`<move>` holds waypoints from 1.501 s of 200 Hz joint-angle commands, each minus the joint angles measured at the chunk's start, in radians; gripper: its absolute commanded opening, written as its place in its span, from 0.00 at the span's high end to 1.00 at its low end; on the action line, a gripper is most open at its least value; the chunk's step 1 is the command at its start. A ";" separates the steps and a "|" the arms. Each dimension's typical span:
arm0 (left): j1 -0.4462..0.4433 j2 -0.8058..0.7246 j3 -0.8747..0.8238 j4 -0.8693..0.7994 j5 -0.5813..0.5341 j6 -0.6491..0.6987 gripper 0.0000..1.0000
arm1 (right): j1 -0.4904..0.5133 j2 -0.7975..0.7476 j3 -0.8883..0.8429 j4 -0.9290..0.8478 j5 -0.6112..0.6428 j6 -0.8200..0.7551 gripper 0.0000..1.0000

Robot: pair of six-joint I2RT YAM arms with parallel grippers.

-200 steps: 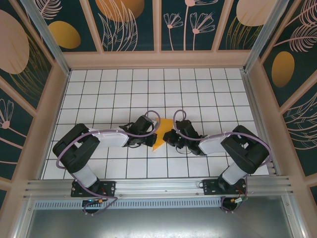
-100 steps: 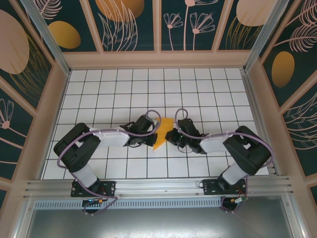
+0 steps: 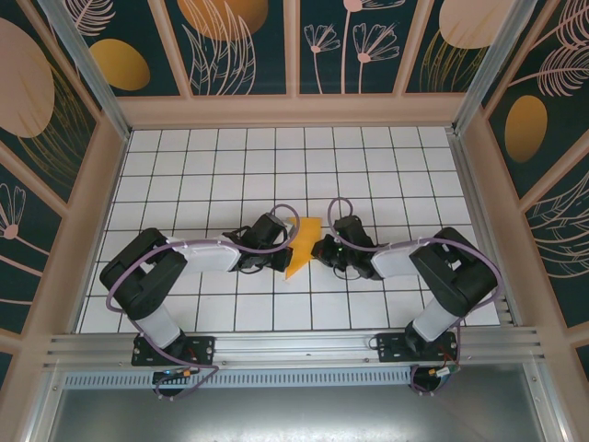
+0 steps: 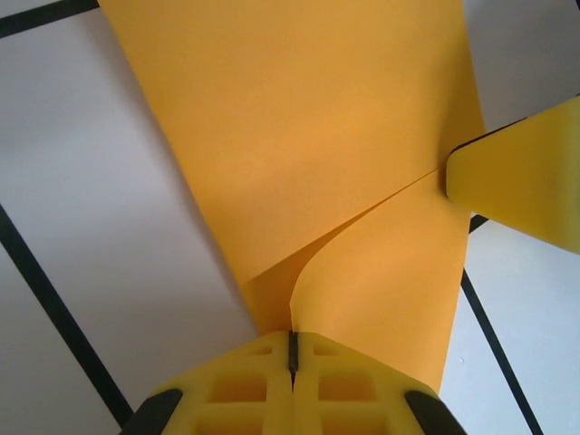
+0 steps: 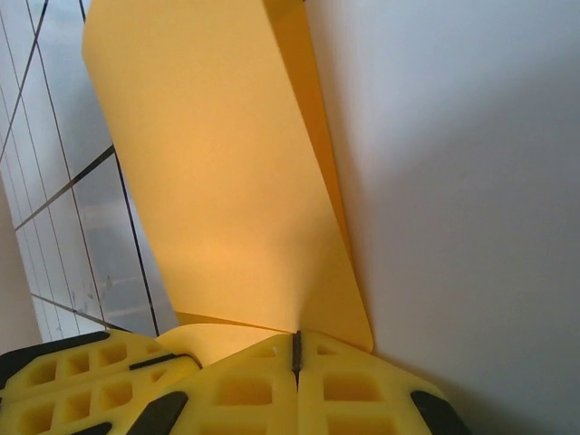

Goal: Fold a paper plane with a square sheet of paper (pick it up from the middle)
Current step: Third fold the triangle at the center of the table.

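right tool (image 5: 295, 343) shifted slightly, pinched shut on paper plane (image 3: 304, 242), left tool (image 4: 291, 343) pinched shut too

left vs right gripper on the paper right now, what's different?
Side: in the top view the left gripper meets the paper plane from its left, the right gripper from its right.
Grip spot: the left gripper's jaws pinch a curled flap at the narrow end; the right gripper's jaws pinch the edge of a broad flap.
Shared: both have their jaws shut on the paper plane.
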 commanded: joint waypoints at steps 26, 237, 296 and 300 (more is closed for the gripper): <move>0.003 0.036 -0.008 -0.064 -0.011 0.018 1.00 | -0.017 -0.099 0.050 -0.081 0.001 -0.064 1.00; 0.003 0.040 0.006 -0.080 -0.017 0.025 1.00 | 0.007 0.067 0.131 0.054 -0.108 -0.053 1.00; 0.003 0.035 0.018 -0.099 -0.034 0.027 1.00 | 0.027 0.171 0.165 -0.058 -0.031 -0.084 1.00; 0.003 0.033 0.021 -0.108 -0.042 0.026 1.00 | 0.031 0.173 0.167 -0.065 -0.027 -0.086 1.00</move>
